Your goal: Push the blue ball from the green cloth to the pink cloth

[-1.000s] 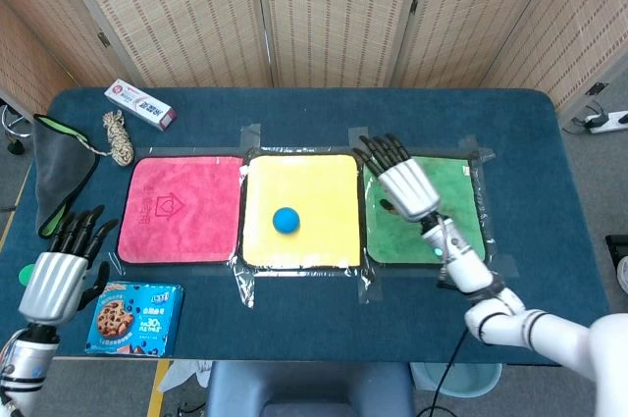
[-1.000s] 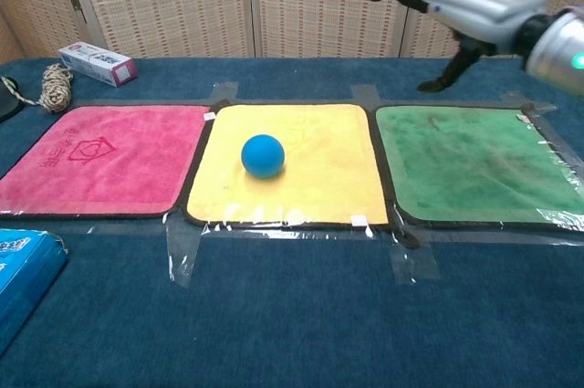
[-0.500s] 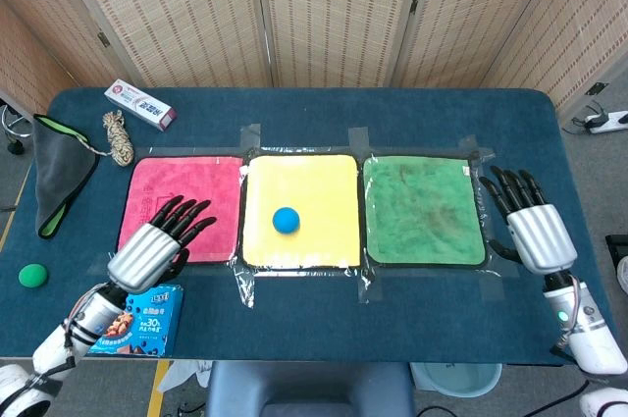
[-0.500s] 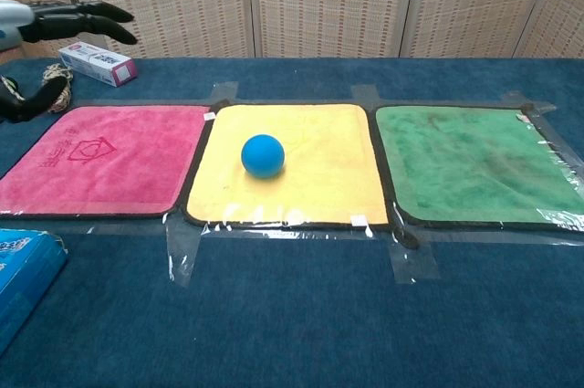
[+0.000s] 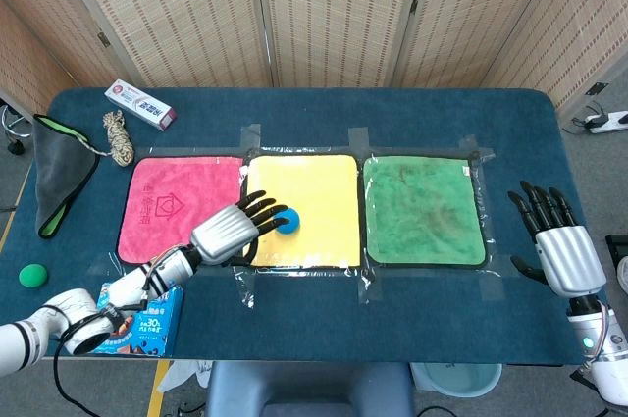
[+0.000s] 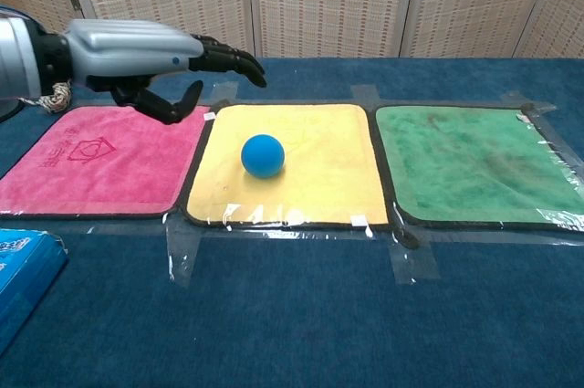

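Observation:
The blue ball [image 5: 287,221] [image 6: 263,155] lies on the yellow cloth [image 5: 314,196] [image 6: 319,160], which sits between the pink cloth [image 5: 167,206] [image 6: 91,160] and the green cloth [image 5: 422,211] [image 6: 474,164]. My left hand [image 5: 234,228] [image 6: 137,55] hovers open over the seam of the pink and yellow cloths, fingers spread and reaching above the ball; the chest view shows it well above the ball, not touching. My right hand [image 5: 557,245] is open off the table's right side, beyond the green cloth, and shows in the head view only.
A blue cookie box [image 5: 147,324] [image 6: 18,269] lies near the front left edge. A white tube box [image 5: 140,104] [image 6: 96,61], a coil of rope [image 5: 120,136] [image 6: 53,87] and a dark cloth [image 5: 59,167] sit at the back left. A small green ball [image 5: 33,275] rests far left.
My left hand swung right and forward from the pink cloth's front corner to above the ball. My right hand moved right and a little back from over the green cloth to the right edge. The ball has stayed put.

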Robot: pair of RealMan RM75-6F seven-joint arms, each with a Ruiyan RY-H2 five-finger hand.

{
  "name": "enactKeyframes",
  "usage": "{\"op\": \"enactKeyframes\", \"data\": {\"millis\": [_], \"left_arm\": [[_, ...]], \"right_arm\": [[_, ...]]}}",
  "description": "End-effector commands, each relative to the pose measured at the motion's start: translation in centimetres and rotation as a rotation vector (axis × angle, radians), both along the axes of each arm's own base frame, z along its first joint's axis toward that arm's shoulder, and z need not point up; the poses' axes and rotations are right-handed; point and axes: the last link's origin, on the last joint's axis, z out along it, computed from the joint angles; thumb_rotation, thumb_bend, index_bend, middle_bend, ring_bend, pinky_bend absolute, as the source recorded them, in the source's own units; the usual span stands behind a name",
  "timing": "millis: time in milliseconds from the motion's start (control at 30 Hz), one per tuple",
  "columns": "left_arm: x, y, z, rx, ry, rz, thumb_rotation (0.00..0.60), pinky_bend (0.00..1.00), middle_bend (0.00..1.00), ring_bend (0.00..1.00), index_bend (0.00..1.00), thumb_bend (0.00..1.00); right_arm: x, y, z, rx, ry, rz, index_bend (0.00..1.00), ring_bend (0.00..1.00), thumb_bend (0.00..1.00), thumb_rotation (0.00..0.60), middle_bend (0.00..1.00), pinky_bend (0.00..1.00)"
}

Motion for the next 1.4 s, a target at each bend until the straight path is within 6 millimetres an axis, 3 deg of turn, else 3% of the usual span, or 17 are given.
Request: {"op": "enactKeyframes", "data": {"millis": [33,233,400,600,1400], "left_arm": [[2.0,1.3,-1.6,-0.018,0.036,-0.005,0.005,0.01,0.1,0.09,0.13,0.91],[3.7,2.5,-3.8,-0.057,0.069,0.039,0.0,0.0,0.1,0.08,0.14,0.88],[4.2,3.4,-5.1,-0.073,0.096,0.08,0.0,0.0,0.1,0.08,0.14,0.74],[4.1,3.7,-6.3,-0.077,0.134,0.092,0.0,0.0,0.1,0.08,0.17,0.67],[5.1,4.4,-10.1,-0.051,0.252,0.051,0.0,0.0,0.21,0.14,0.27,0.67]], "right_arm": [[-0.1,0.1,-0.1,-0.006,-0.014,-0.001,0.0,0.03,0.22,0.6,0.0,0.0],[-0.2,0.3,-0.3,-0.005,-0.024,-0.001,0.0,0.02,0.22,0.6,0.0,0.0],[-0.5,0.4,-0.2,-0.008,-0.032,-0.01,0.0,0.03,0.22,0.6,0.0,0.0],[-0.9,0.5,-0.3,-0.004,-0.043,-0.018,0.0,0.03,0.22,0.6,0.0,0.0],[-1.7,0.6,-1.1,0.01,-0.073,-0.048,0.0,0.02,0.22,0.6,0.0,0.0]]}}
